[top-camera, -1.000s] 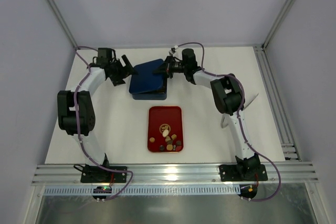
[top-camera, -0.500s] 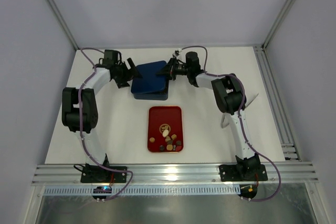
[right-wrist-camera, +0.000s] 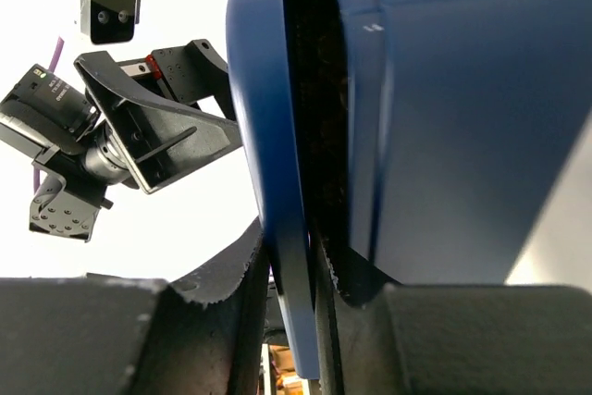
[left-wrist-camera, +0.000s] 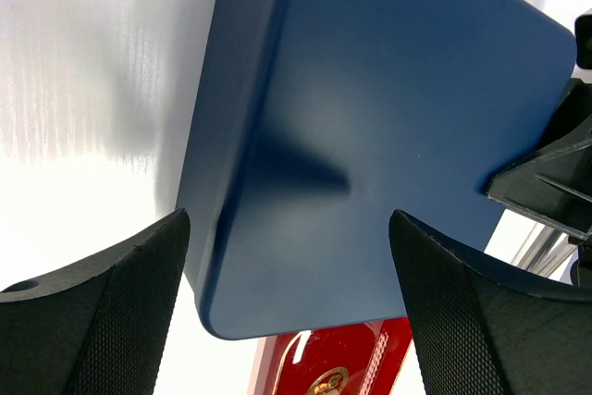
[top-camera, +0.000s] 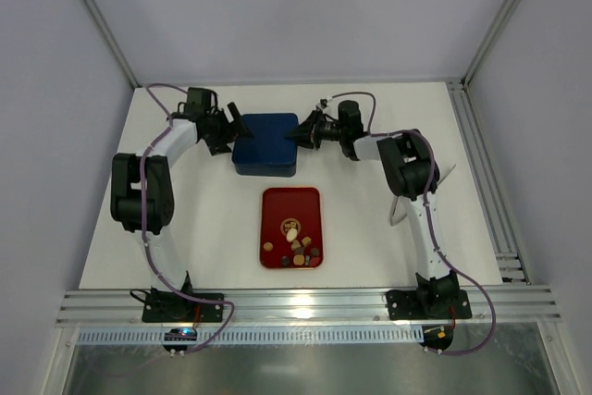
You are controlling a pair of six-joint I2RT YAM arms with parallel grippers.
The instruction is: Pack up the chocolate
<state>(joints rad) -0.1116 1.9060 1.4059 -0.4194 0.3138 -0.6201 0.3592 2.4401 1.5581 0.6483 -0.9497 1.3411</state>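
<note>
Chocolate (top-camera: 298, 249): small heap at near end of red tray (top-camera: 290, 203), mid tabletop (top-camera: 370, 219); pieces too small to count. Blue box (top-camera: 265, 169) toward far edge, lid (left-wrist-camera: 388, 117) on top; inside hidden, right wrist view gives only dark slit beside lid rim. Left gripper (left-wrist-camera: 287, 219): fingers wide apart, holding nothing, at box's left corner. Right gripper (right-wrist-camera: 294, 261): fingers straddle lid rim on right side; pinching or loose, cannot tell. Tray cut off at bottom of left wrist view.

Bright, even light, soft shadows
Bench (top-camera: 203, 219) washes out white in wrist views; a dark shadow wedge lies on the blue lid (left-wrist-camera: 388, 71).
</note>
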